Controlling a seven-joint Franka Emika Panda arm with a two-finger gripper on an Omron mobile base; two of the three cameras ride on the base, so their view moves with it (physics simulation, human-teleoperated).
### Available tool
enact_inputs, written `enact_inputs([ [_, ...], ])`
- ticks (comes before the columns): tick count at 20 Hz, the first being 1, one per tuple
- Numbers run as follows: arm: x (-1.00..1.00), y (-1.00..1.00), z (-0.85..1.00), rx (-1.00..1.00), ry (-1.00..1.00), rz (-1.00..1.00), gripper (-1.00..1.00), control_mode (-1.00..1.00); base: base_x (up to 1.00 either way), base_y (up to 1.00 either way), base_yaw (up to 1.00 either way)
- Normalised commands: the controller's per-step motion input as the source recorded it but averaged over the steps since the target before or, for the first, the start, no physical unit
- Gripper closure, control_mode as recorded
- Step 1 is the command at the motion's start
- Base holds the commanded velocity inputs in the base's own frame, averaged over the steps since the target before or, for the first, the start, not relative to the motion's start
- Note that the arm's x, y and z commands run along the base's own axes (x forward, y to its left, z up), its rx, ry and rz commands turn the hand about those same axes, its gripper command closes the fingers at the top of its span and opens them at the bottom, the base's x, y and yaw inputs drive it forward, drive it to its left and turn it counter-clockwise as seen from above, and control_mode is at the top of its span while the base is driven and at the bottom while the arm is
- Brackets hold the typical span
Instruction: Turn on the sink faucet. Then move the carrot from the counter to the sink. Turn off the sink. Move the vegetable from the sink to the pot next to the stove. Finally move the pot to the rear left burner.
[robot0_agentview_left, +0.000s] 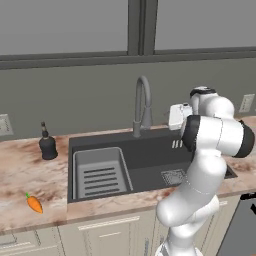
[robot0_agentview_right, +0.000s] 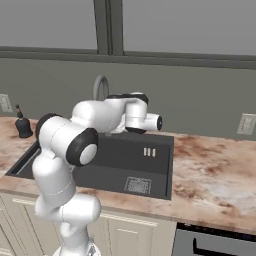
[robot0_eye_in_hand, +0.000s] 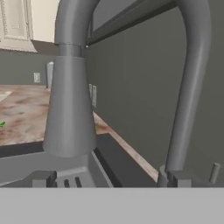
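Observation:
The grey gooseneck faucet (robot0_agentview_left: 142, 105) rises behind the dark sink (robot0_agentview_left: 150, 152). No water runs from it. My gripper (robot0_agentview_left: 171, 118) hovers just right of the faucet, above the sink's back rim, pointing at it. In the hand view the faucet's spout head (robot0_eye_in_hand: 70, 109) and neck (robot0_eye_in_hand: 189, 87) loom close, with a small lever (robot0_eye_in_hand: 214, 171) by the base. Nothing sits between my jaws, which stand open. The orange carrot (robot0_agentview_left: 34, 203) lies on the counter, left of the sink near the front edge. The pot is out of view.
A grey drying tray (robot0_agentview_left: 100, 172) fills the sink's left half. A dark soap bottle (robot0_agentview_left: 48, 145) stands on the marbled counter (robot0_agentview_right: 215, 165) left of the sink, near its back corner. A wall outlet (robot0_agentview_right: 245, 123) is at the right, and a stove edge (robot0_agentview_right: 215, 244) at the lower right.

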Motion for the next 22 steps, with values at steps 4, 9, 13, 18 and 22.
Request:
enact_inputs([
  [4,0.15,0.00,0.00,0.02,0.00,0.00,-1.00,-1.00,0.00,0.00,0.00],
  [9,0.11,0.00,0.00,0.02,0.00,0.00,-1.00,-1.00,0.00,0.00,0.00],
  [13,0.08,0.00,-0.01,0.02,0.00,0.00,-1.00,-1.00,0.00,0.00,0.00],
  [18,0.10,0.00,-0.06,0.00,0.01,0.00,-1.00,-1.00,0.00,0.00,0.00],
  [22,0.15,0.00,-0.06,0.00,0.01,0.00,-1.00,-1.00,0.00,0.00,0.00],
])
